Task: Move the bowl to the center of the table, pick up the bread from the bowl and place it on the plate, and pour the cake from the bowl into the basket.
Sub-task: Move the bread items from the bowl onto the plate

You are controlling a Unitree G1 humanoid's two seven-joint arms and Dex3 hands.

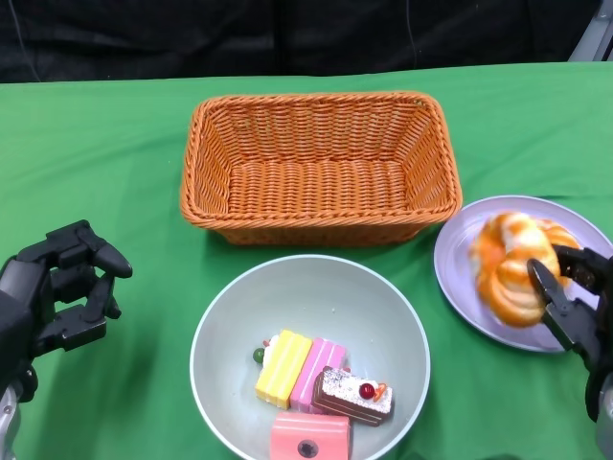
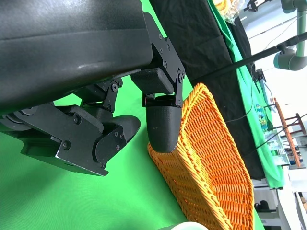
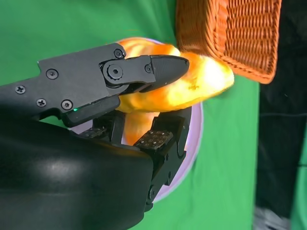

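Our right hand point(image 1: 572, 299) sits at the lower right of the head view, its black fingers point(image 3: 163, 67) opening around the bread point(image 1: 515, 265), a glossy orange-and-white twisted roll. We see the bread over the plate point(image 1: 455, 257), a pale lavender dish on the right side of the surface point(image 1: 96, 153), which is covered in green cloth. From the right wrist view, one finger lies across the top of the bread and others come up beneath it, with the plate's rim behind; we cannot tell whether the bread is resting on the plate or just above it.

Our left hand point(image 1: 59, 287) hovers at the lower left, away from everything, holding nothing. Its fingers are curled loosely inward with gaps between them, and the left wrist view shows them above bare green cloth.

Between the two hands, near the front edge, stands the bowl point(image 1: 222, 326), pale grey-green and round. Inside it lie the cake pieces point(image 1: 316, 388): a yellow slice and a pink slice side by side, a chocolate slice topped with a red cherry leaning against them, and another pink piece at the bowl's near edge.

Just behind the bowl sits the basket point(image 1: 316, 225), a rectangular woven orange one, close to the bowl's far rim. The plate lies just beside the basket's right corner.
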